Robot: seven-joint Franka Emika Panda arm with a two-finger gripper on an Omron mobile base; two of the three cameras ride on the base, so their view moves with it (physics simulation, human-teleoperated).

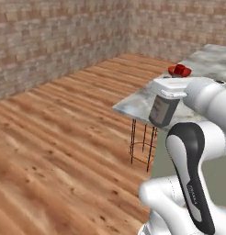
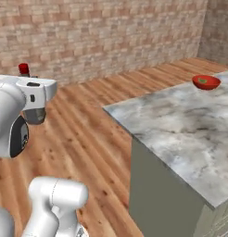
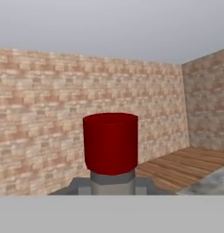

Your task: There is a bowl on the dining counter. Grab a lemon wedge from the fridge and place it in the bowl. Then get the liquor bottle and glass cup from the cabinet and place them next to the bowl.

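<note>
- End effector (image 3: 112, 189) closed on bottle (image 1: 163, 110), gripping it at the neck; bottle held up in the air, roughly upright.
- Hand view: red cap (image 3: 110, 143) sits right above the finger tips, grey neck between them.
- Left base view: bottle's dark body with pale label hangs below the white hand, in front of the counter (image 1: 138, 103) corner.
- Right base view: red cap pokes up above the hand, bottle well left of the counter edge.
- Bowl (image 2: 206, 82) on the counter, far side, something small and greenish inside.
- Wire stool (image 1: 142, 144) under the counter edge, on the wood floor (image 1: 55, 137).
- Brick walls (image 2: 111, 37) behind.
</note>
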